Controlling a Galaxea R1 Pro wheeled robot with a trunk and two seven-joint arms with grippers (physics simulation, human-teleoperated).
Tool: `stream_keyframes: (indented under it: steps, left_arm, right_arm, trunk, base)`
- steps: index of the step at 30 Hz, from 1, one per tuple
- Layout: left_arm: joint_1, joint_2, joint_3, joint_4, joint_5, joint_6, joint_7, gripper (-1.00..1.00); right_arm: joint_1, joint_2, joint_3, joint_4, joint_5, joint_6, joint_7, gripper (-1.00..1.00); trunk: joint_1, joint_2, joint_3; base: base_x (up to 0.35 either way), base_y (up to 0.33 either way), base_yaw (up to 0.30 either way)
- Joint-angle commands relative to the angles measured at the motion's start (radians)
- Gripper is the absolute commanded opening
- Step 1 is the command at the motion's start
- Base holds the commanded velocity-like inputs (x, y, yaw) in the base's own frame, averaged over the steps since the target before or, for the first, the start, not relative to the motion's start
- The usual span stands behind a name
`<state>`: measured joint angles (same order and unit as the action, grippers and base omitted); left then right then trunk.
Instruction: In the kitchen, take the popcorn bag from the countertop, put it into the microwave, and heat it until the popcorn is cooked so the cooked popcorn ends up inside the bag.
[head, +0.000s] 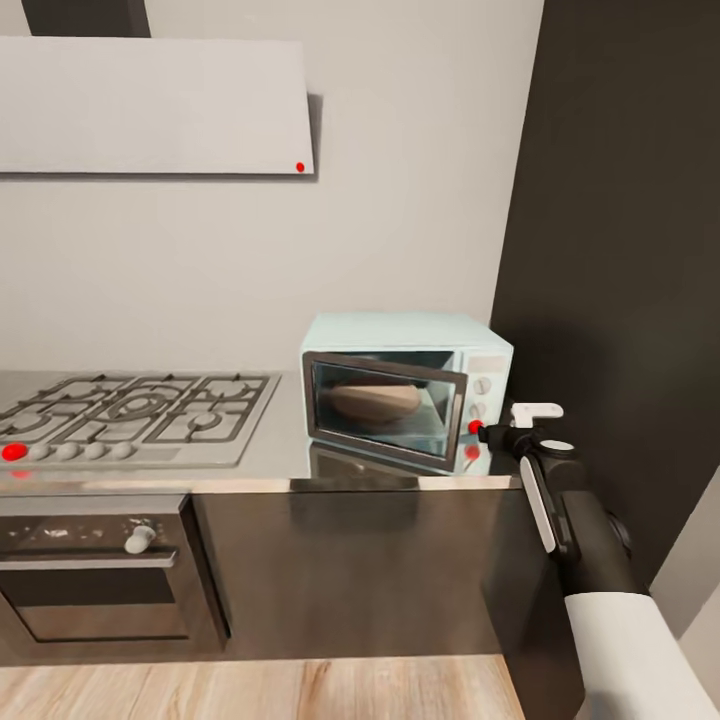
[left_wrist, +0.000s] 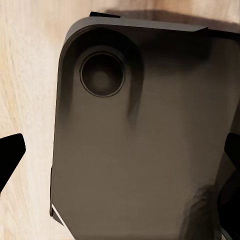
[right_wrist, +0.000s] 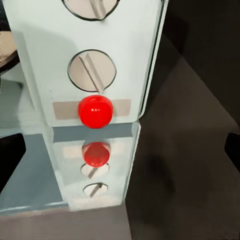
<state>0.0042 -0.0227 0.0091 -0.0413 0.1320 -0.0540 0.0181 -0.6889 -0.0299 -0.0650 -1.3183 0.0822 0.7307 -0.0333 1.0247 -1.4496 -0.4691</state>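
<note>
The mint-blue microwave stands on the steel countertop against the dark tall cabinet. Its dark glass door looks slightly ajar. Through the glass the tan popcorn bag rests inside. My right gripper is at the microwave's control panel, beside the red button. The right wrist view looks straight at that red button below a white knob, with the right gripper open, its dark fingertips at the frame's edges. My left gripper hangs open over the robot's dark base.
A gas hob with grey knobs fills the counter's left part, above a steel oven. A grey range hood hangs on the wall. A dark tall cabinet rises right of the microwave. Light wood floor lies below.
</note>
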Motion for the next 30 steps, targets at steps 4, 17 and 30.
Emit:
stream_keyframes:
  steps: [4, 17, 30]
  left_arm:
    - [0.000, 0.000, 0.000, -0.002, 0.008, -0.001, 0.002, 1.00]
    - [0.000, 0.000, 0.000, -0.002, 0.008, -0.001, 0.002, 1.00]
    - [0.000, 0.000, -0.001, -0.002, 0.008, -0.001, 0.002, 1.00]
  right_arm:
    - [-0.001, 0.001, 0.002, 0.000, 0.008, 0.006, 0.015, 1.00]
    - [-0.001, -0.005, 0.003, 0.002, 0.008, 0.007, 0.107, 1.00]
    - [0.000, -0.044, -0.001, 0.014, 0.019, 0.007, 0.389, 1.00]
  trunk:
    - [0.000, 0.000, -0.001]
    - [0.000, 0.000, -0.001]
    - [0.000, 0.000, -0.001]
  base:
    - [0.158, 0.000, 0.000]
    - [0.124, 0.000, 0.000]
    - [0.022, 0.000, 0.000]
